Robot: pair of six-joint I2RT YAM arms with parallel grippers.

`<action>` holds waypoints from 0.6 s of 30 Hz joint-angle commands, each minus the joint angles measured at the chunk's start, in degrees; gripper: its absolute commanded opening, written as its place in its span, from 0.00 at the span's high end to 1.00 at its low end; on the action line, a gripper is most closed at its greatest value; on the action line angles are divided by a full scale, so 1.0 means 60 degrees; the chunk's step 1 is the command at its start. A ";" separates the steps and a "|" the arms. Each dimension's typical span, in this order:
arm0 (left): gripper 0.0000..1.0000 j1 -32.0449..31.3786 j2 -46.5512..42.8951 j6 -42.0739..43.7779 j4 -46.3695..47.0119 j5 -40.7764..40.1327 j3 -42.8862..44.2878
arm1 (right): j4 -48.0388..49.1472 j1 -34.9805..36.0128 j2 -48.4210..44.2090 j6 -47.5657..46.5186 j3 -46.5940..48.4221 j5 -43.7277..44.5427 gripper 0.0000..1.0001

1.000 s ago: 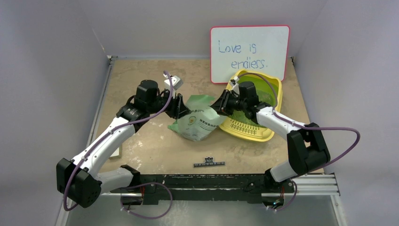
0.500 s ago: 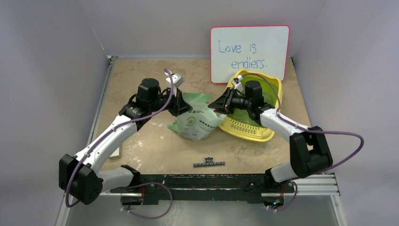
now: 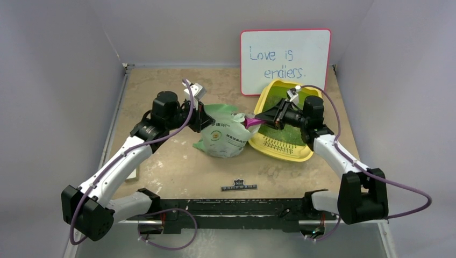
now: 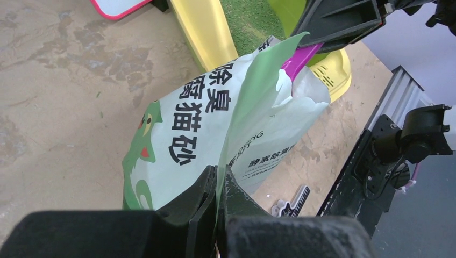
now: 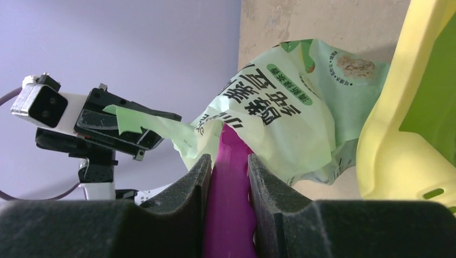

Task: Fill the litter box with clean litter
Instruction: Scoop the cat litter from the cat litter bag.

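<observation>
1. Top view: the litter box [image 3: 285, 148] sat back right on the worktop [image 3: 172, 161], just below the whiteboard [image 3: 285, 62]. A layer of clean litter [image 3: 275, 99] already covered part of its floor. I'd call the job partway done, since the bag [image 3: 226, 137] right beside the box still looked pretty plump. The left gripper [image 3: 201, 119] was at the bag's top left edge. The right gripper [image 3: 263, 118] aimed a magenta scoop [image 3: 253, 122] at the bag's mouth.

2. Left wrist view: the left jaws were pressed together on the bag's top lip, holding it up. The scoop poked into the mouth from the far side, with the green litter in the yellow box behind it.

3. Right wrist view: the right jaws were pinching the scoop's handle. Its front end was buried in the bag opening, so I couldn't tell if it was loaded.

4. Versus a second earlier: the left jaws had been partly spread and were now clamped shut on the lip. The right wrist had risen and shifted slightly rightward over the box, so the magenta scoop showed where it hadn't before. The box hadn't budged.
</observation>
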 commanded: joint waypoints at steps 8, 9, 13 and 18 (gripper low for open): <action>1.00 0.0081 -0.0698 0.0442 0.0420 -0.0679 0.0563 | 0.0348 -0.0912 -0.0907 0.0307 -0.0566 -0.1213 1.00; 1.00 0.0080 -0.0715 0.0474 0.0346 -0.0698 0.0585 | 0.0329 -0.1047 -0.0970 0.0314 -0.0616 -0.1287 1.00; 1.00 0.0080 -0.0782 0.0546 0.0163 -0.0687 0.0646 | 0.0312 -0.1579 -0.1201 0.0370 -0.0789 -0.1573 1.00; 1.00 0.0080 -0.0813 0.0477 0.0187 -0.0530 0.0612 | 0.0618 -0.1601 -0.1165 0.0434 -0.0881 -0.1459 1.00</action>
